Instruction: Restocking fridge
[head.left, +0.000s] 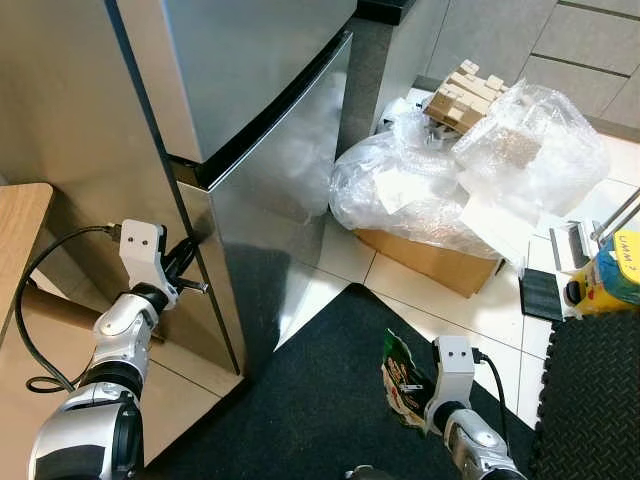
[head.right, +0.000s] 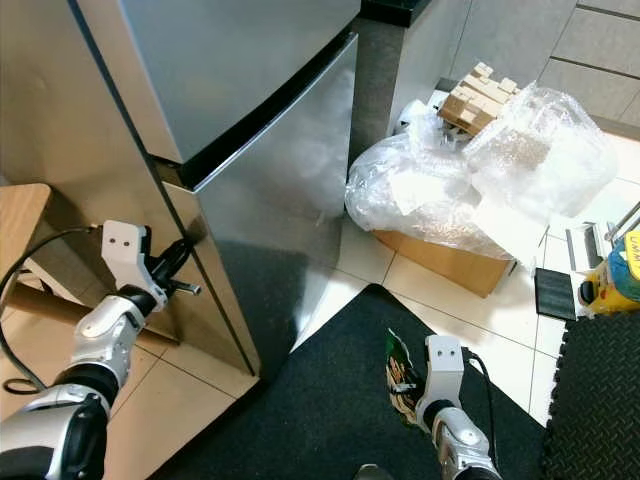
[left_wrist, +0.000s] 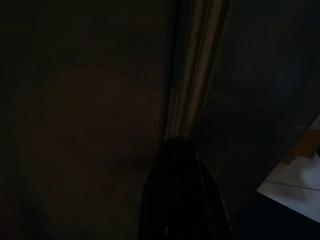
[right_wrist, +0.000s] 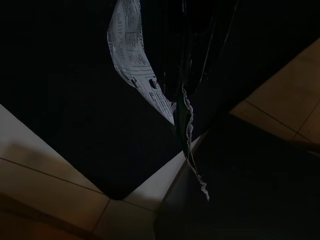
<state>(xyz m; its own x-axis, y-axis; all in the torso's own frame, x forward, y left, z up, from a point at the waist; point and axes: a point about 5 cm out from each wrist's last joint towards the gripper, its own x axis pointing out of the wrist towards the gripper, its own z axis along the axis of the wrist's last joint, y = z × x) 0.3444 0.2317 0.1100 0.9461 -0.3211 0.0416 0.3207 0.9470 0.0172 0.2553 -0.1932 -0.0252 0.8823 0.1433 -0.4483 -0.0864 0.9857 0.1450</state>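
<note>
The stainless fridge (head.left: 270, 190) stands ahead on the left with both doors closed. My left gripper (head.left: 187, 262) is shut, its black fingertips pressed against the vertical seam at the lower door's left edge; the left wrist view shows the fingers (left_wrist: 182, 200) together at that seam (left_wrist: 192, 75). Low on the right, my right gripper (head.left: 420, 398) is shut on a green snack bag (head.left: 402, 378), held above the black mat. In the right wrist view the bag (right_wrist: 132, 60) hangs from the fingers, showing its white printed back and crimped edge.
A cardboard box (head.left: 430, 258) heaped with clear plastic wrap (head.left: 450, 170) and wooden blocks (head.left: 465, 95) sits right of the fridge. A black mat (head.left: 320, 400) covers the floor in front. A wooden tabletop (head.left: 18, 225) is at the left, a yellow container (head.left: 612, 275) at the right.
</note>
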